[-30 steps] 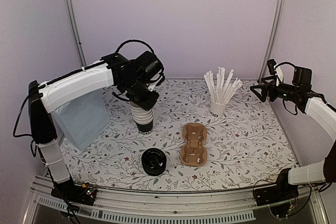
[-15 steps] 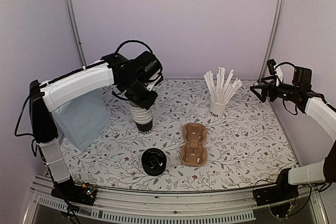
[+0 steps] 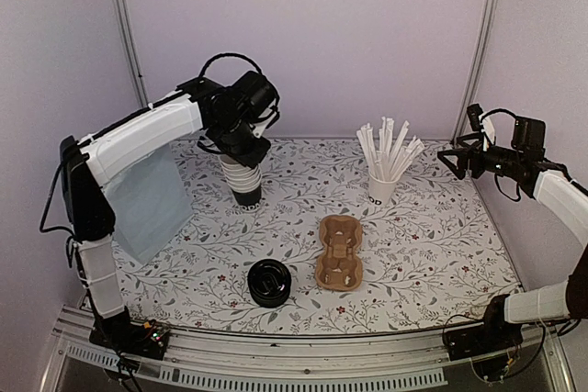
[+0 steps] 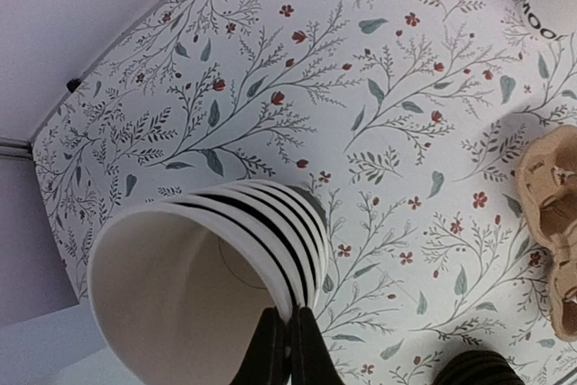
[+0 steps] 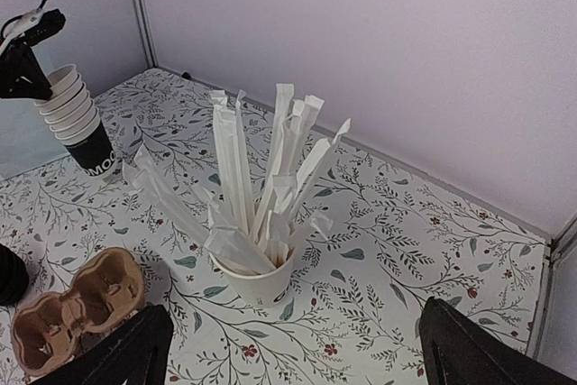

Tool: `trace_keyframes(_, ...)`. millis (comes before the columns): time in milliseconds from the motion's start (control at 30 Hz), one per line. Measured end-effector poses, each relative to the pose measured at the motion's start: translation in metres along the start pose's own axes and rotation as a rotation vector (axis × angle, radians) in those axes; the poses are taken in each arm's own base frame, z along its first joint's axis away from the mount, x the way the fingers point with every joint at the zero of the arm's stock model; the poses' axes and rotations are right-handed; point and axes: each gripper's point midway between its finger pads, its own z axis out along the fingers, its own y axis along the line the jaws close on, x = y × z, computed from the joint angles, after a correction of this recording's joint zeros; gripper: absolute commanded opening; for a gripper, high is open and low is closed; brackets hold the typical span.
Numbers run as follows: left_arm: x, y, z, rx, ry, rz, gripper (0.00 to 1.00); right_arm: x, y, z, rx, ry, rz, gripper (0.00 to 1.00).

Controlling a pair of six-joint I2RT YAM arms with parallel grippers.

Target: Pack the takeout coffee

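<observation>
On the flowered surface (image 3: 432,245), at ten o'clock, the left fingers (image 4: 270,358) clench the rim of the top white paper cup (image 4: 180,295) in a nested stack (image 3: 246,192). The round black plastic lid (image 3: 269,282) sits at six, and the right fingers (image 5: 117,353) gape empty. Jammed cups might lift together and spill.

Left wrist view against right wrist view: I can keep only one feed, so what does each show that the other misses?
Only the left wrist: the whitish inside of the top cup of the cup stack, with the left gripper shut on its rim. Only the right wrist: the paper-wrapped straws and the open fingers of the right gripper. Both: the cup stack, the cardboard carrier, the floral table cover.
</observation>
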Motion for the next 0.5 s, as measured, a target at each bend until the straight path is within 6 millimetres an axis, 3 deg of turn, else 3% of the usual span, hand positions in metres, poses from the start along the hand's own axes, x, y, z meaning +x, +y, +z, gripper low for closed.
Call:
trace_keyframes(200, -0.011, 0.028, 0.03, -0.097, 0.027, 0.013, 0.0, 0.001, 0.0, 0.0, 0.0, 0.002, 0.001, 0.99)
trace_keyframes(300, -0.015, 0.025, 0.043, -0.064, 0.038, 0.028, 0.0, 0.001, 0.0, 0.0, 0.0, 0.002, 0.0, 0.99)
trace_keyframes(500, -0.038, 0.036, 0.034, -0.102, -0.022, 0.027, 0.0, 0.002, 0.0, 0.001, -0.002, 0.005, 0.001, 0.99)
